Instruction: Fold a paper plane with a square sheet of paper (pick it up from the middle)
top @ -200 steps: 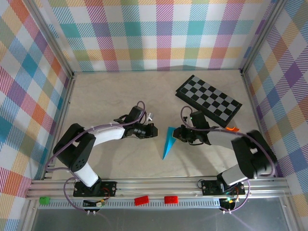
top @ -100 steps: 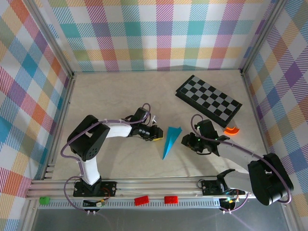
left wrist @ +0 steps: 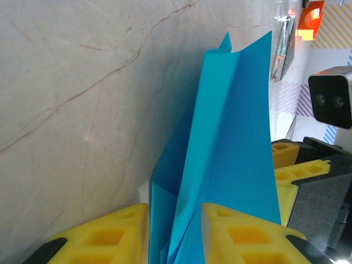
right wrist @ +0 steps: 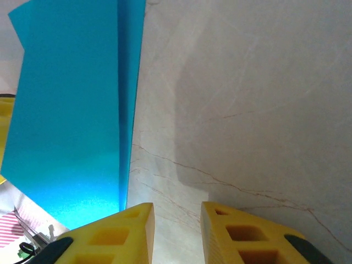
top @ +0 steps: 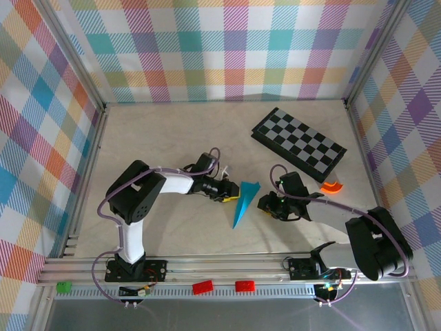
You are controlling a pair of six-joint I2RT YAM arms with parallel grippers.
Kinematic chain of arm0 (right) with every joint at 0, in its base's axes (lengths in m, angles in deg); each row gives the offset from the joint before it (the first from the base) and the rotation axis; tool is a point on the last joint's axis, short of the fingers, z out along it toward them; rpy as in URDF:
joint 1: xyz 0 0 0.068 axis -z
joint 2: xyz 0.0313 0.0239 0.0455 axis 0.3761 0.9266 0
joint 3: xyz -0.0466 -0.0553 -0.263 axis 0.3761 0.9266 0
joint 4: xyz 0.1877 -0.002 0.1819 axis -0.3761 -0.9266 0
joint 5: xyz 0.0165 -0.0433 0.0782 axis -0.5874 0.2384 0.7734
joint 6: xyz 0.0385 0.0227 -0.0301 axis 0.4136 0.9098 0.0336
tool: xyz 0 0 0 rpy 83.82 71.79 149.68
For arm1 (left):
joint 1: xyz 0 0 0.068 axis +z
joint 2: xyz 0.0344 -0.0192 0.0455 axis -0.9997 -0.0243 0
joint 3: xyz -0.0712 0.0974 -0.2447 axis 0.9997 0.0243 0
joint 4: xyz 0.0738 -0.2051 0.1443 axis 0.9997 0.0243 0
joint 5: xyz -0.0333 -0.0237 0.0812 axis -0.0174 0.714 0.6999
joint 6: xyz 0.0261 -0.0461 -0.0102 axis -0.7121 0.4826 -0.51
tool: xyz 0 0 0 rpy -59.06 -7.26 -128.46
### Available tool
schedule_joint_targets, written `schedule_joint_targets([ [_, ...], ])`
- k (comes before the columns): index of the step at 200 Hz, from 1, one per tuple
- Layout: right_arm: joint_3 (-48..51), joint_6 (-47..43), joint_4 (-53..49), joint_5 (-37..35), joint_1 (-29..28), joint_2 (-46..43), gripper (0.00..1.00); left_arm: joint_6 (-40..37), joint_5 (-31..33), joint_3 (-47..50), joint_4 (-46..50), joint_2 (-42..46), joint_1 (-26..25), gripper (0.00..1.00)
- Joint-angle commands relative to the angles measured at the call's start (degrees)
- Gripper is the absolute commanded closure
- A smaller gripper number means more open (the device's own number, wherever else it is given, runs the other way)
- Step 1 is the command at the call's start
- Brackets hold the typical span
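The cyan-blue sheet of paper is folded into a narrow pointed paper plane (top: 242,202) that rests on the table, its tip towards the near edge. My left gripper (top: 226,195) sits at its left edge. In the left wrist view the plane's folds (left wrist: 231,143) stand up between the yellow fingers (left wrist: 104,239), and the left gripper (left wrist: 176,220) is open round them, not pressing. My right gripper (top: 265,205) is just right of the plane. In the right wrist view the right gripper (right wrist: 177,217) is open over bare table, with the blue paper (right wrist: 71,110) to its left.
A black-and-grey checkered board (top: 298,143) lies at the back right. A small orange curved piece (top: 332,186) sits near the board's front corner. The table's near edge is the aluminium rail (top: 227,265). Plaid walls close in three sides.
The left gripper moved right to the plane's edge and its jaws spread. The right gripper let go of the plane's right side, drew back a little and opened. The plane stayed put.
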Motion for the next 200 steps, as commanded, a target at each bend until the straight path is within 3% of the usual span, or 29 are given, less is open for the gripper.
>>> schedule_joint_targets([
  [1,-0.9,0.8,0.6,1.1,0.1,-0.3,0.72,-2.0,-1.3,-3.0,1.9,-1.9,-1.3,0.71],
  [38,-1.4,0.2,-2.2,-0.4,0.1,-2.5,0.71,-2.7,-1.1,-3.2,1.1,-0.2,-1.9,0.86],
  [60,-2.2,0.6,-2.8,-0.2,0.1,-4.1,0.66,-4.8,3.0,-1.9,2.8,3.8,-1.9,0.95],
  [75,-2.8,1.4,-1.8,1.2,0.1,-5.3,0.58,-8.2,8.8,-1.4,7.5,8.0,-2.2,0.99],
  [91,-3.3,2.8,0.3,2.6,0.1,-6.3,0.51,-11.8,19.1,-1.3,14.2,13.1,-3.1,1.00],
  [108,-4.4,3.6,3.3,4.7,-0.4,-6.1,0.47,-13.5,30.0,-1.6,21.3,17.3,-3.9,1.00],
  [125,-6.9,3.8,4.8,6.1,-1.7,-4.0,0.44,-14.0,36.6,-2.2,27.8,19.4,-4.1,1.00],
  [165,-13.0,6.1,10.9,8.2,-6.7,5.4,0.42,-14.2,39.9,-1.3,30.4,21.8,-4.9,1.00],
  [200,-18.4,7.1,10.5,7.0,-10.5,14.8,0.47,-12.6,40.8,-0.4,30.5,22.8,-5.2,1.00],
])
